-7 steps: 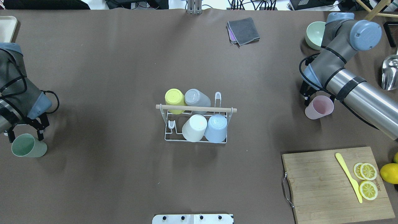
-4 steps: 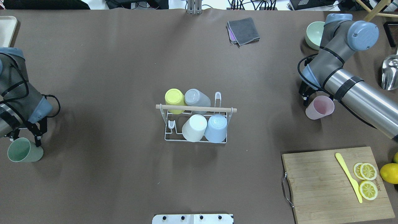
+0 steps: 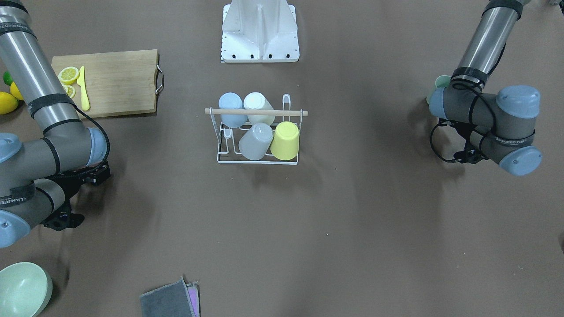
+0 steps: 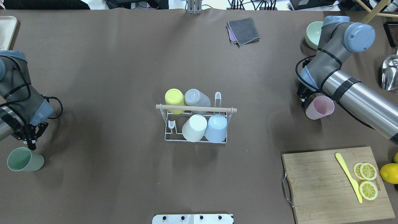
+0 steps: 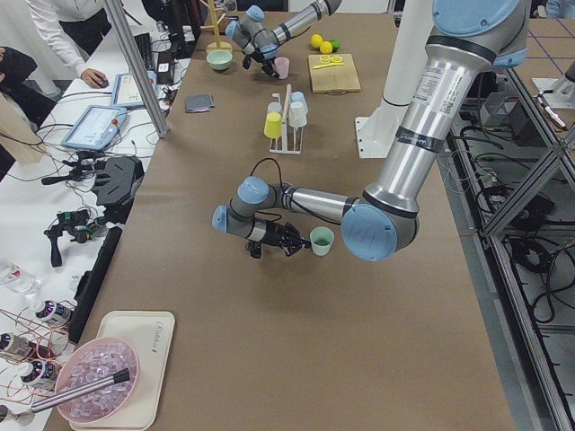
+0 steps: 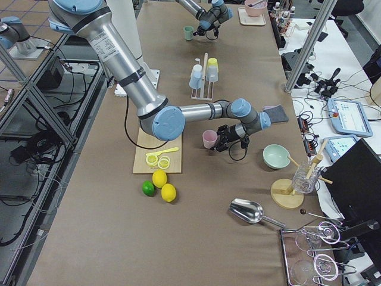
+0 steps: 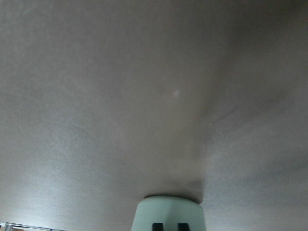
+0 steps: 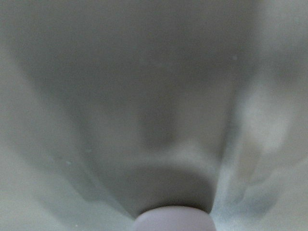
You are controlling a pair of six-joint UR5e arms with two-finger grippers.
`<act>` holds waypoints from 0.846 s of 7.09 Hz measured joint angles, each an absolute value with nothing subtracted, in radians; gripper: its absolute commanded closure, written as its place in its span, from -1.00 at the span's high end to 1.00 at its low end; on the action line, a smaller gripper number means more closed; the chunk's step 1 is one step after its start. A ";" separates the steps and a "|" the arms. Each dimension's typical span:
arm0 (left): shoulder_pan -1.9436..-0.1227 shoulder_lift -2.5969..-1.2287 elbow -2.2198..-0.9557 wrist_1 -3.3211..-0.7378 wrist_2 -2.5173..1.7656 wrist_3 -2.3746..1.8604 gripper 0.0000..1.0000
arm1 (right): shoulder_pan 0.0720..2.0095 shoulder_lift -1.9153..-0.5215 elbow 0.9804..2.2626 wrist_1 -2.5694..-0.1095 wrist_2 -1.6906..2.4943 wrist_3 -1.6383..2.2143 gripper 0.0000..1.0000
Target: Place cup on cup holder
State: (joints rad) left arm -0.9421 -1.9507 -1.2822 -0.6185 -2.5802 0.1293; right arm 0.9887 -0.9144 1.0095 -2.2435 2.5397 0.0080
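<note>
The white wire cup holder with a light wooden rod across its top (image 4: pixel 224 109) stands at the middle of the brown table (image 4: pixel 108 77). It carries four upturned plastic cups: a yellow cup (image 4: pixel 174 99) and a grey cup (image 4: pixel 197 98) in the far row, and a white cup (image 4: pixel 194 127) and a pale blue cup (image 4: pixel 216 128) in the near row. One wire prong is bare in each row. The green plastic cup (image 4: pixel 26 160) is mouth up near the table's left end, well apart from the holder. The left gripper (image 4: pixel 30 142) is low and slants down just beside it, on the side away from the robot, with its tips against the cup's wall in the left side view. Its jaws are nearly shut and do not clamp the cup. The pale pink plastic cup (image 4: pixel 320 108) is mouth up towards the table's right end, also well apart from the holder. The right gripper (image 4: pixel 303 97) sits just beside it, on the cup's far, inward side, mostly hidden under the wrist, and its jaws are wide open. Each wrist view shows its own cup at the bottom edge, centred.
</note>
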 measured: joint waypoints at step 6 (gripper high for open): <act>-0.958 -1.944 -1.289 -0.612 -2.597 0.130 0.95 | 0.988 -0.914 1.008 -2.286 2.549 -0.008 0.54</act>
State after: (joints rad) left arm -0.9578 -1.9437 -1.2894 -0.6123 -2.5971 0.1295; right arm 0.9879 -0.9143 1.0078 -2.2857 2.5493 -0.0079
